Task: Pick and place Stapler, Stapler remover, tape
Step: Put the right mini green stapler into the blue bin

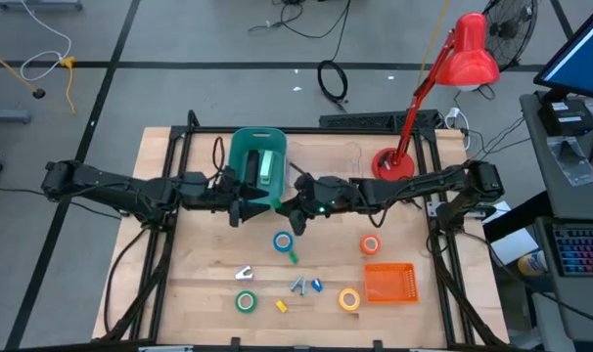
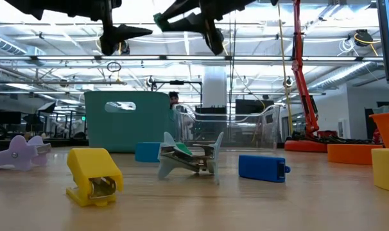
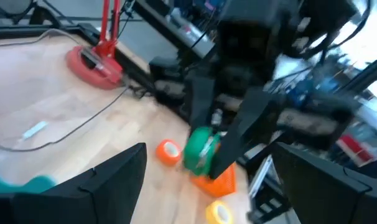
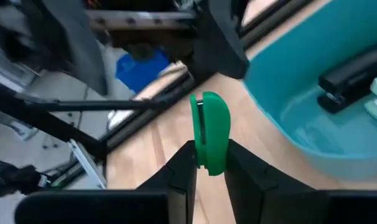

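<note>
wooden tabletop [image 1: 199,284], right tool [image 4: 208,163] raised beside teal bin [image 1: 246,149], clamped on small green stapler [image 4: 209,130], left tool [image 1: 236,210] wide and bare nearby, tape rolls [image 1: 283,242] scattered below

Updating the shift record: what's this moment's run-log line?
right gripper: shut on green stapler, near teal bin | left gripper: open, empty

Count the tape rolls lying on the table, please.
4: blue roll near the middle, orange-red roll behind the orange basket, yellow roll left of that basket, green roll front left. The arms might hide more.
</note>
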Controlling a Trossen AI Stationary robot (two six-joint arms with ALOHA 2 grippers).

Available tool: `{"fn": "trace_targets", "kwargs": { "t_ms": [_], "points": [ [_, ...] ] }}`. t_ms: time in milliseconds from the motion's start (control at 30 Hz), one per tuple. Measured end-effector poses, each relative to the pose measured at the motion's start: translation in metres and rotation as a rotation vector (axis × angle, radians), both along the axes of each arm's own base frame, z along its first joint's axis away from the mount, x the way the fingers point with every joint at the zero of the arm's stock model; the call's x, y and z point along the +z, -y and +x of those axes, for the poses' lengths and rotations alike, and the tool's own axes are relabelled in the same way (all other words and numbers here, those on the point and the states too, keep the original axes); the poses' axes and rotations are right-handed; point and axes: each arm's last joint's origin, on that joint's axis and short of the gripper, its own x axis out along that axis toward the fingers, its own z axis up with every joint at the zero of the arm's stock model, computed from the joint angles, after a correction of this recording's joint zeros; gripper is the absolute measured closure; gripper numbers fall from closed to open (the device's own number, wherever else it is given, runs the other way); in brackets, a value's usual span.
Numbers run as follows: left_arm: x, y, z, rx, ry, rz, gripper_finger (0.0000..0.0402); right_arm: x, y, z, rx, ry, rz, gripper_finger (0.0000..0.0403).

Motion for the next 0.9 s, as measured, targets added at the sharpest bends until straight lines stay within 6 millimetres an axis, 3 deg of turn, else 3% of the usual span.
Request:
{"fn": "trace_targets", "kwargs": {
  "t_ms": [333,900],
  "points": [
    [-0.009,0.001,0.01,-0.01,-0.017,-0.083,0.005,0.008,0.001,0.001,0.048,0.07,0.005,0.0344],
    [-0.005,0.003,0.016,-0.023,0.053,-0.016,0.005,0.013,0.003,0.003,0.052,0.122,0.064,0.0344]
  ]
}}
